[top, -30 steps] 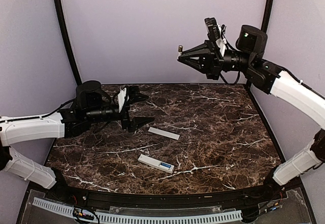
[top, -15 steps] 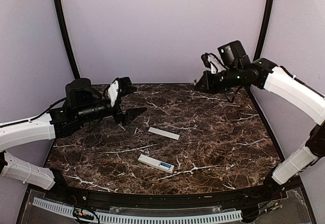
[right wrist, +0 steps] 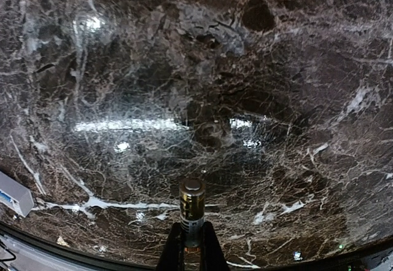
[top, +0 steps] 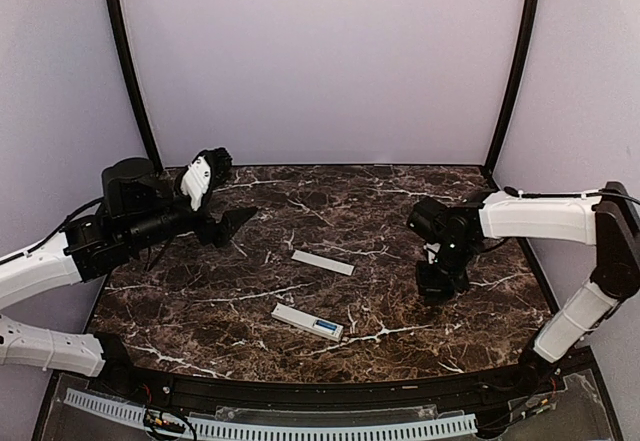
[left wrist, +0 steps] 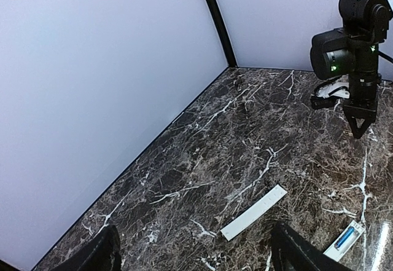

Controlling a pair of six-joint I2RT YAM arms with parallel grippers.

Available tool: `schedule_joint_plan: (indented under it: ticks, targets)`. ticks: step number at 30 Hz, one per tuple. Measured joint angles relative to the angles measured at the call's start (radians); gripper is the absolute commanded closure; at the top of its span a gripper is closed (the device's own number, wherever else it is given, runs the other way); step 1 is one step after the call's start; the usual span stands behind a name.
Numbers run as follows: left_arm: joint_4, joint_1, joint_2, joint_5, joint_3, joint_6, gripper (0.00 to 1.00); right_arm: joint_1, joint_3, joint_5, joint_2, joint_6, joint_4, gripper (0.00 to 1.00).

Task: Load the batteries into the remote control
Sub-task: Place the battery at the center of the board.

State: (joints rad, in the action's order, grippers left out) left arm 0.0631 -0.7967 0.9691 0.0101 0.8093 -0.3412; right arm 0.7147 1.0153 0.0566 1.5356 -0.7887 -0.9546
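Jaws first: the right jaws are pinched shut on a small gold-and-black cylindrical battery (right wrist: pixel 192 212), aimed down at the dark marble table (top: pixel 200 311). Left of that, near the front, lies the slim white rectangular remote control (top: pixel 300 317) with a blue battery (top: pixel 326 325) in its recess. Just behind it lies a thin flat white cover strip (top: pixel 322 262). Far back left, the left jaws hang wide open, gripping nothing.

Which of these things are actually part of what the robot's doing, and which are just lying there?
For the job:
- remote control
- blue battery already in it
- second battery, pinched in the right gripper

Just lying there:
- flat white strip, beyond the remote, untouched
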Motion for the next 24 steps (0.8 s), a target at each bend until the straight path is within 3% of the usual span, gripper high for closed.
schedule_joint_plan:
  ticks: [10,16,24]
  targets:
    - [-0.023,0.0,-0.033,0.006,-0.014,-0.002,0.15,0.006,-0.011,0.076,0.179,-0.026,0.012,1.0]
    - [-0.029,0.0,-0.051,0.005,-0.024,-0.003,0.14,0.012,0.026,0.108,0.222,-0.011,-0.006,0.79]
    - [-0.032,0.0,-0.051,0.005,-0.025,-0.004,0.14,0.024,0.058,0.165,0.24,0.03,-0.015,0.71]
